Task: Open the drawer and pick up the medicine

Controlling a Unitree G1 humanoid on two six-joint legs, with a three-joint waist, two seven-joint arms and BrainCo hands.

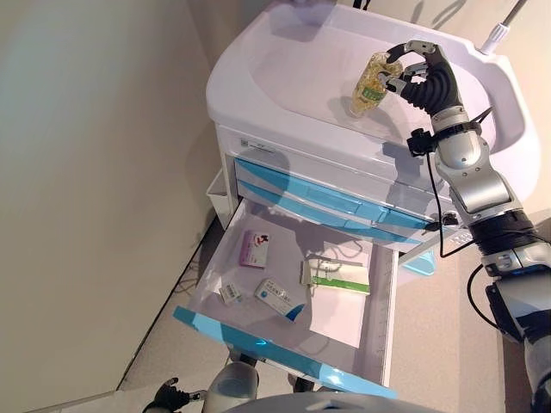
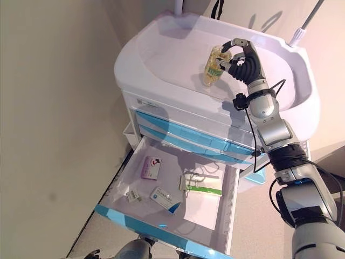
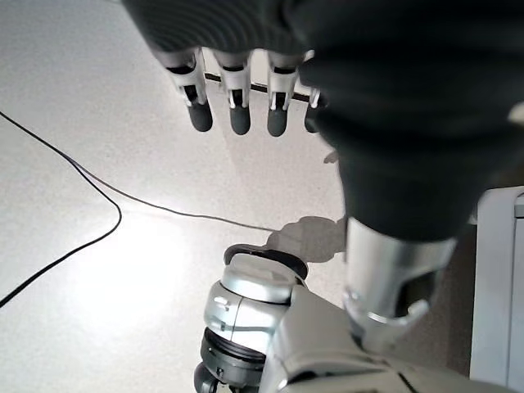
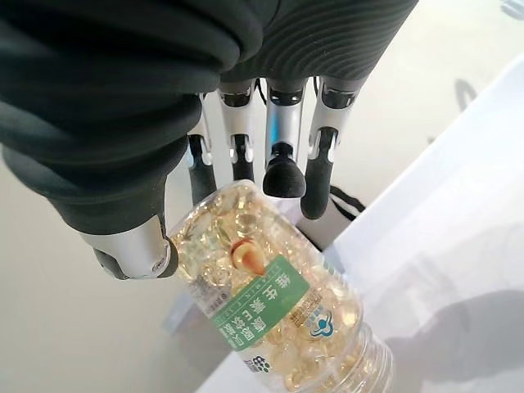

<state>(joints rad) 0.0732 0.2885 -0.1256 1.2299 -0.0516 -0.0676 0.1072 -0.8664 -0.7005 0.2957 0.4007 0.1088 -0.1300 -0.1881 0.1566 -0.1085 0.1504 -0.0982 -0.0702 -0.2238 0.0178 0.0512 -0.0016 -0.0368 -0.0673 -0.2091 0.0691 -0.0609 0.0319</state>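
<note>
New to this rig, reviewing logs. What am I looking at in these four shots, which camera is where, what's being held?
It is a humanoid robot with two arms ending in fingered hands. The two wide pictures come from a stereo camera on its head, looking down at a white medical cart with blue-fronted drawers. The bottom drawer is pulled open; inside lie a pink-and-white box, a green-striped box, a blue-and-white box, a small packet and a white sheet.

The other two pictures come from cameras on each wrist, looking along that hand. The right hand is up over the cart's top tray, fingers and thumb curled round a clear bottle of yellow capsules with a green label. The left hand hangs low by the floor, fingers straight, holding nothing.
</note>
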